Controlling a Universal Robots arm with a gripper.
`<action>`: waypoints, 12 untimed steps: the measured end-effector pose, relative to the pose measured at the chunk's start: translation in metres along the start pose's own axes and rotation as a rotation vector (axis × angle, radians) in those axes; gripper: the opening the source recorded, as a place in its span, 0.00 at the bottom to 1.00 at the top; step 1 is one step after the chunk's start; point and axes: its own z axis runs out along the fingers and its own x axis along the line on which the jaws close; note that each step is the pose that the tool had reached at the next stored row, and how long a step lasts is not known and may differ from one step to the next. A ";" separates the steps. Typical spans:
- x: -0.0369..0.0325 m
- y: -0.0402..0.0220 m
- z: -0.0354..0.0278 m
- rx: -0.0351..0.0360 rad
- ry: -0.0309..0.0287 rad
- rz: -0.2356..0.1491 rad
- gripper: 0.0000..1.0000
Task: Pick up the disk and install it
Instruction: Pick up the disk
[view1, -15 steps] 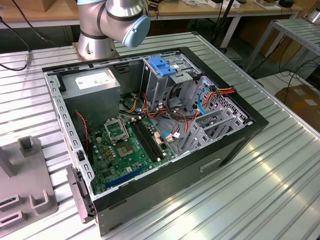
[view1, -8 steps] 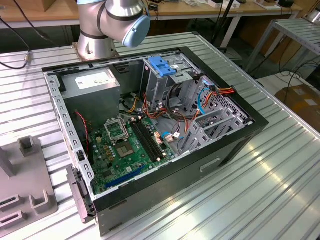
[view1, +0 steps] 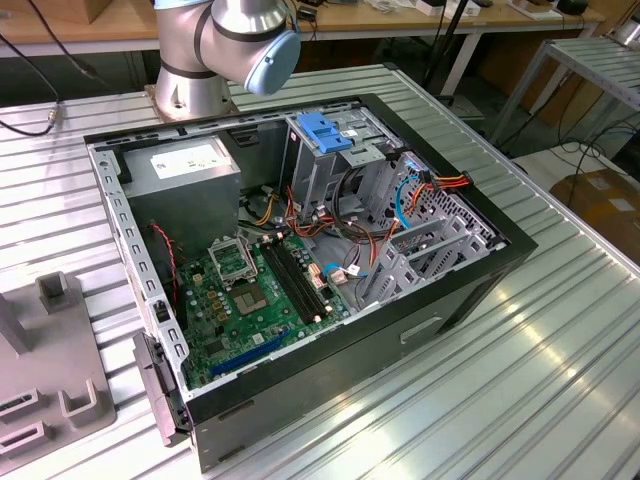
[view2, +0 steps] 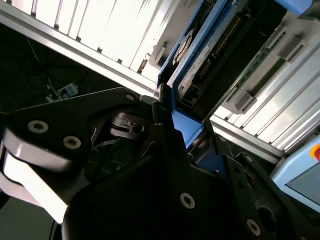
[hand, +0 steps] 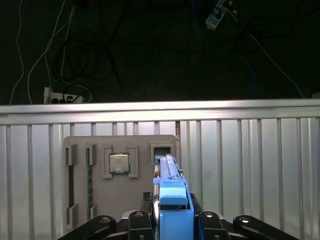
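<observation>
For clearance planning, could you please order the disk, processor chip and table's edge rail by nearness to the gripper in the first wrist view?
1. the disk, held in the gripper.
2. processor chip, on the grey tray.
3. table's edge rail, beyond the tray.

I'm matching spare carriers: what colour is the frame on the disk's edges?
Blue. The frame around the disk shows best in the first wrist view.

The disk (hand: 173, 200) stands edge-on between the fingers (hand: 141, 220) in the first wrist view, so its label is hidden; its gripped end and the fingers' roots run off the picture's edge. In the second wrist view its end farthest from the fingers is cut off. The exterior view cuts the arm (view1: 225, 45) above its base.
</observation>
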 end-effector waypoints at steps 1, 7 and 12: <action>0.0000 0.0000 -0.0006 0.0000 0.0000 0.000 0.37; 0.0000 0.0001 -0.0049 0.0001 0.0000 0.000 0.37; -0.0001 0.0002 -0.0089 0.0000 0.0000 0.000 0.37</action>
